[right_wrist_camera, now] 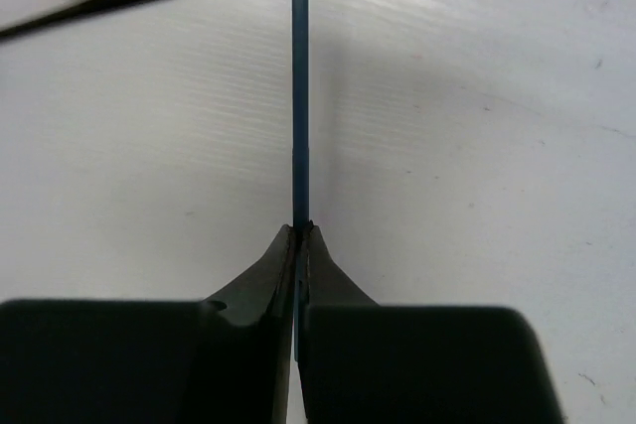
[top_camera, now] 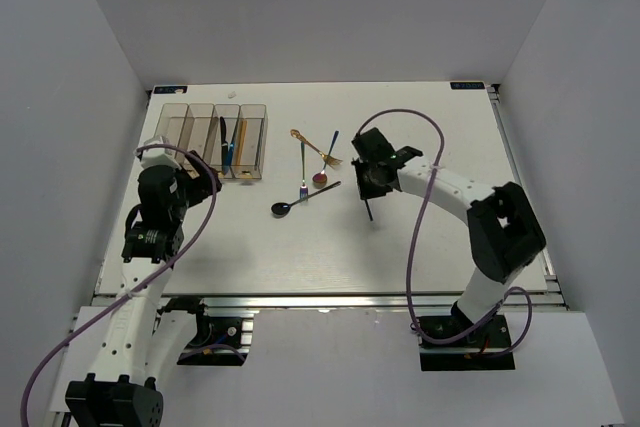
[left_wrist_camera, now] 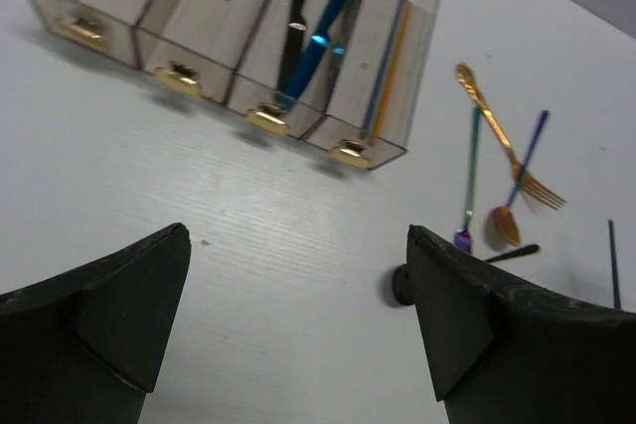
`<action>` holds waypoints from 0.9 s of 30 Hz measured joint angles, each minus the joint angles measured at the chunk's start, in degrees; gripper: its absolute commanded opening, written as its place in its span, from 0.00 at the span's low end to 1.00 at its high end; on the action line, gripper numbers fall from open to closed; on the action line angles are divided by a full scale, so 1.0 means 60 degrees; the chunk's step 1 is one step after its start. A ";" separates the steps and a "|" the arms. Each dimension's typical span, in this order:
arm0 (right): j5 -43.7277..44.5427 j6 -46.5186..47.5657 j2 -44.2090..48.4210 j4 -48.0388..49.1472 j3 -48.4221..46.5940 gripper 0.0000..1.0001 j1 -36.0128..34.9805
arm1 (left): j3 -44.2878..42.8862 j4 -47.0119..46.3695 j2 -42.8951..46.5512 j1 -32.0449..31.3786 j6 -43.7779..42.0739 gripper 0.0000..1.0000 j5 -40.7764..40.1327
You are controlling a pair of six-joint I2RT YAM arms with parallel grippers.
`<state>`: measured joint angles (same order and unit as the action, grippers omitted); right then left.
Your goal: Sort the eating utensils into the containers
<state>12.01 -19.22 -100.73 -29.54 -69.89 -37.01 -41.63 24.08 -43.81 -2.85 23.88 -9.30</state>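
Found a slim blue-grey chopstick [right_wrist_camera: 299, 96] clamped edge-on between the shut jaws of the right gripper [right_wrist_camera: 299, 230], over the white table [right_wrist_camera: 477, 146] and well right of the containers [top_camera: 200, 127]. Noted four loose pieces left of it, between it and the bins: black spoon [top_camera: 290, 205], green fork [top_camera: 302, 169], gold fork [top_camera: 316, 147] and blue-handled spoon [left_wrist_camera: 524, 171]. Saw a black knife [left_wrist_camera: 295, 17] and blue knife [left_wrist_camera: 320, 42] in the third bin, and an orange chopstick [left_wrist_camera: 390, 67] beside a greyish one in the fourth. Found the left gripper [left_wrist_camera: 296, 237] near the bins, spread wide, grasping nothing.
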 measured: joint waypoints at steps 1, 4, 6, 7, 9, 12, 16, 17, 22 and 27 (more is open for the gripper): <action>-0.0208 -0.0022 0.0291 0.0022 -0.0011 0.00 0.0007 | 0.0029 -0.0135 -0.0007 0.0004 0.0055 0.98 0.0342; -0.1384 -0.0160 0.1060 0.0667 0.0015 0.00 -0.0018 | 0.0528 -0.1293 -0.0149 0.0007 0.0652 0.98 0.2459; -0.2477 -0.0517 0.1599 0.1810 0.0393 0.00 -0.0066 | 0.1355 -0.2962 -0.0379 -0.0102 0.1672 0.98 0.4025; -0.3024 -0.0776 0.1942 0.2514 0.0754 0.00 -0.0102 | 0.1931 -0.4058 -0.0554 -0.0240 0.2361 0.98 0.4707; -0.4069 -0.1424 0.2543 0.3719 0.1486 0.00 -0.0175 | 0.2743 -0.5395 -0.0991 -0.0769 0.3428 0.98 0.5544; -0.5351 -0.2426 0.2976 0.5344 0.2171 0.00 -0.0393 | 0.3056 -0.6699 -0.1548 -0.1902 0.4335 0.98 0.6196; -0.6153 -0.3151 0.2965 0.6397 0.2182 0.00 -0.0820 | 0.3049 -0.8502 -0.1967 -0.2470 0.5085 0.98 0.6597; -0.6244 -0.3242 0.2965 0.6506 0.2167 0.00 -0.0918 | 0.3049 -0.8823 -0.2073 -0.2481 0.5209 0.98 0.6626; -0.6579 -0.3486 0.2965 0.6703 0.2164 0.00 -0.1290 | 0.3049 -0.9752 -0.2495 -0.2495 0.5574 0.97 0.6601; -0.6626 -0.3493 0.2845 0.6688 0.1963 0.00 -0.1545 | 0.3049 -1.0240 -0.2794 -0.2503 0.5785 0.62 0.6568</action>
<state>-27.75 -40.18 -83.66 10.59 -58.11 -46.28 -23.33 -37.36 -60.58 -17.87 58.59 30.11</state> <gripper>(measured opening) 0.012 0.771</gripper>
